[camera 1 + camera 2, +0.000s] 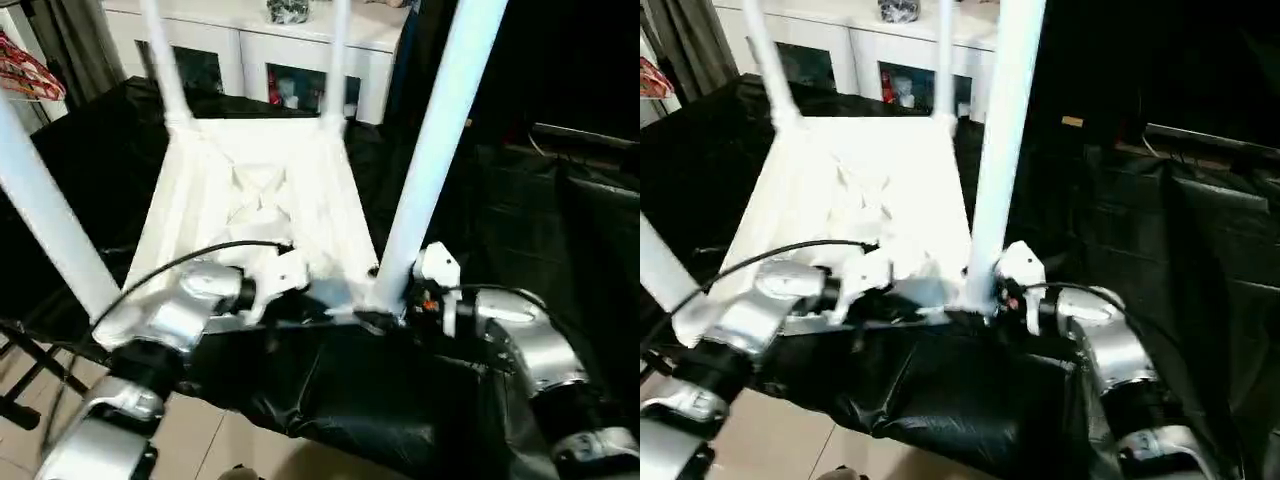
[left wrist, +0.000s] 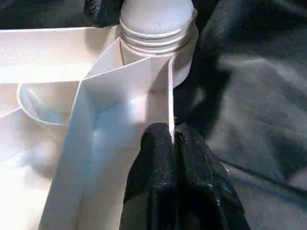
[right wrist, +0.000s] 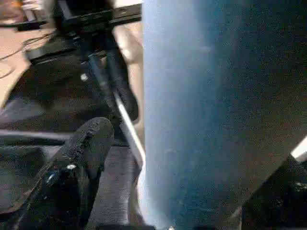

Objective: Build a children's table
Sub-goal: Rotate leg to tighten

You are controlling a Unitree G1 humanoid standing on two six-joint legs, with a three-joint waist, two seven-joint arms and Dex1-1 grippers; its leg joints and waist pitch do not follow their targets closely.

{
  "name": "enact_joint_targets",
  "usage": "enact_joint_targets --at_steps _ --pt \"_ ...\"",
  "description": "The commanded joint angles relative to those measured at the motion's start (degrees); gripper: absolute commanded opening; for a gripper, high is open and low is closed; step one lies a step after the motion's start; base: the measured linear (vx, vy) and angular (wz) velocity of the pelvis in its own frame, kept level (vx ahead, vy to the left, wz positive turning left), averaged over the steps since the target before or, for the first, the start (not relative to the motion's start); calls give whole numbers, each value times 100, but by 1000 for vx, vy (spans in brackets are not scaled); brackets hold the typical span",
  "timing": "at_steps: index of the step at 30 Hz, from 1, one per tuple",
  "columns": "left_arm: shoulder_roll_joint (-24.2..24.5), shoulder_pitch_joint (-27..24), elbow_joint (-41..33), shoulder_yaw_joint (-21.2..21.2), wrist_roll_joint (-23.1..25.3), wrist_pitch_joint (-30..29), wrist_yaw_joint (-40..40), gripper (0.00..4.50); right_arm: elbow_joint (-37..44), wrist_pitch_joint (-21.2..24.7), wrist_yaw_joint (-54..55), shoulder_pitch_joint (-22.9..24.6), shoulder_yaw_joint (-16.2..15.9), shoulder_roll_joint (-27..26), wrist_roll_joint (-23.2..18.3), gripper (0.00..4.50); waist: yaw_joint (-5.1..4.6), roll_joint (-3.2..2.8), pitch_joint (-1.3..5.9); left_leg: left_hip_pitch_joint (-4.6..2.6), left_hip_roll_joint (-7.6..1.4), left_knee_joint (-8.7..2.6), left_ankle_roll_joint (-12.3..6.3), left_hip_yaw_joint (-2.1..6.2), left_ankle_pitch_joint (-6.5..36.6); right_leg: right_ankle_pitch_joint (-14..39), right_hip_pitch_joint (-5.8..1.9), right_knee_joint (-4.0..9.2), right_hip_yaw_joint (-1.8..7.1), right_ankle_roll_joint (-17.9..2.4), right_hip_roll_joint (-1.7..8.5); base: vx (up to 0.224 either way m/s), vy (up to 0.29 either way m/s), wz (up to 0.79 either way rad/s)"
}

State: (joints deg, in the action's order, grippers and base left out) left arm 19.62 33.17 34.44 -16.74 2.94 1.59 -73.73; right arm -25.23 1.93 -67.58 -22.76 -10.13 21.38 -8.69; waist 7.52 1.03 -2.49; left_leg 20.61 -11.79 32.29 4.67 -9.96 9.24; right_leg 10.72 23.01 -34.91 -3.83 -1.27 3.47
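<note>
The children's table lies upside down, its ribbed white top on black cloth, with all of its legs standing up. My left gripper is shut on the thin near rim wall of the top, just beside the corner socket that holds the near right leg. My right gripper is open around the base of that same leg; one finger stands a little apart from it. The near left leg rises at the picture's left edge, and two far legs stand at the back corners.
Black cloth covers the work surface and drapes over its near edge. A white cabinet with glass doors stands behind. Black stand legs rest on the tiled floor at lower left. Dark covered furniture is to the right.
</note>
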Motion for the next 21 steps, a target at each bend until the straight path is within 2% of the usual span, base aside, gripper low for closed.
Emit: enact_joint_targets --at_steps 1,5,21 --pt "-45 66 -212 -92 -159 165 -186 0 181 68 -365 43 -280 30 -18 397 14 11 313 -41 -181 -327 -293 19 1399 1353 -280 460 273 -967 454 0 0 0" --pt "40 88 -178 -102 -186 196 -385 0 231 37 -507 65 -358 130 45 371 68 6 313 -53 -180 -328 -247 19 1414 1395 -271 464 272 -963 459 0 0 0" --pt "47 93 -86 -117 -214 266 -415 0 339 156 -551 145 -377 145 -52 239 79 -3 326 -52 -177 -321 -197 25 1413 1281 -285 447 264 -988 451 0 0 0"
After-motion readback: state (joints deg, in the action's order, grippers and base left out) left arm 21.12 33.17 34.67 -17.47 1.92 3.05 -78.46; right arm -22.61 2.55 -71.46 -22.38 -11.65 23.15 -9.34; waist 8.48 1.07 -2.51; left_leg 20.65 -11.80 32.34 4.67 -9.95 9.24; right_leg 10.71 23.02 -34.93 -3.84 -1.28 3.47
